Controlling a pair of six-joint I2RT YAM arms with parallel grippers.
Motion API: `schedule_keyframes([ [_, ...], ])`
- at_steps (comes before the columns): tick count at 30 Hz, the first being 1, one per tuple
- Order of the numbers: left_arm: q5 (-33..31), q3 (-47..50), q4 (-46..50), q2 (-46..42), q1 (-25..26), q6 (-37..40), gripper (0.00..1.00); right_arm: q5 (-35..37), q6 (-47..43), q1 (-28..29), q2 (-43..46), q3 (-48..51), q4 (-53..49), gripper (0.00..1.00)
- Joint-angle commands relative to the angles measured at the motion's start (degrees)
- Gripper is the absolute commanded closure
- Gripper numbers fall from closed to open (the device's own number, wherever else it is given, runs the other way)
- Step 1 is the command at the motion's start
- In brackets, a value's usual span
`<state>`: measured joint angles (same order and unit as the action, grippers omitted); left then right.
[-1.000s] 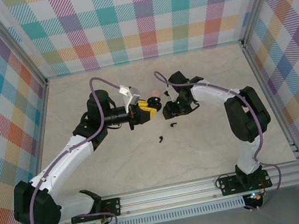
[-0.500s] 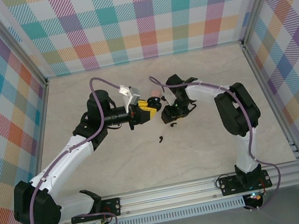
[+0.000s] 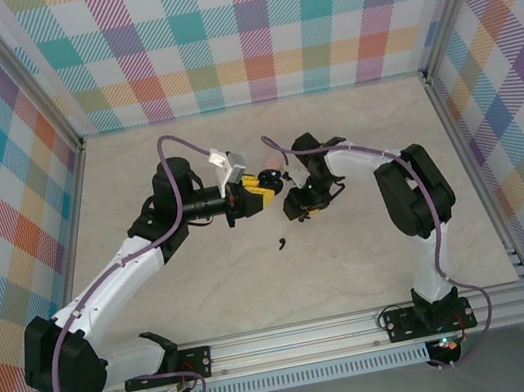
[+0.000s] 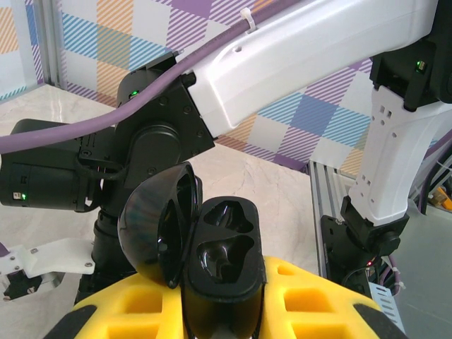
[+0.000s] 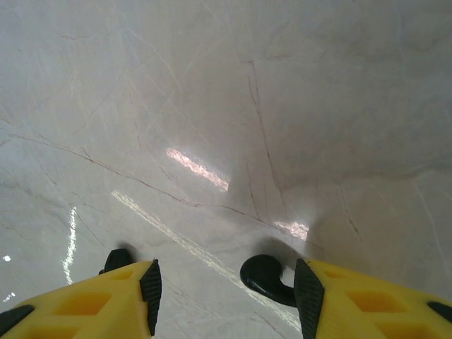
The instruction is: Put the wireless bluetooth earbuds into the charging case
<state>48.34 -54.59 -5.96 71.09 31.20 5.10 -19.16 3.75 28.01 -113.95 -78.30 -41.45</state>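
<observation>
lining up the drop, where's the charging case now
The charging case is clamped lid-open in the left gripper, bottom centre of the left wrist view; from above, just left of the right gripper.

A robotics lab test cell is being presented: a marble-patterned table is being enclosed by plaid panels on aluminium framing, and a left arm and right arm are being carried on a rail
</observation>
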Motion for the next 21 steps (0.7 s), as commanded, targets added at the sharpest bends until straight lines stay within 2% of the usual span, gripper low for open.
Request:
schedule_keyframes([
  [1,0.34,-0.94,-0.03,-0.07,0.01,-0.34,0.80,-1.35,-1.04,0.38,0.76,0.79,-1.26,0.45],
  [8,0.44,-1.31,0.07,0.20,0.00,-0.40,0.80,-1.74,-0.45,0.79,1.49,1.30,-1.51,0.47],
  [21,0.37,-1.40,0.51,0.12,-0.01,-0.30,0.80,7.39,4.64,2.25,2.47,2.28,0.56,0.62],
])
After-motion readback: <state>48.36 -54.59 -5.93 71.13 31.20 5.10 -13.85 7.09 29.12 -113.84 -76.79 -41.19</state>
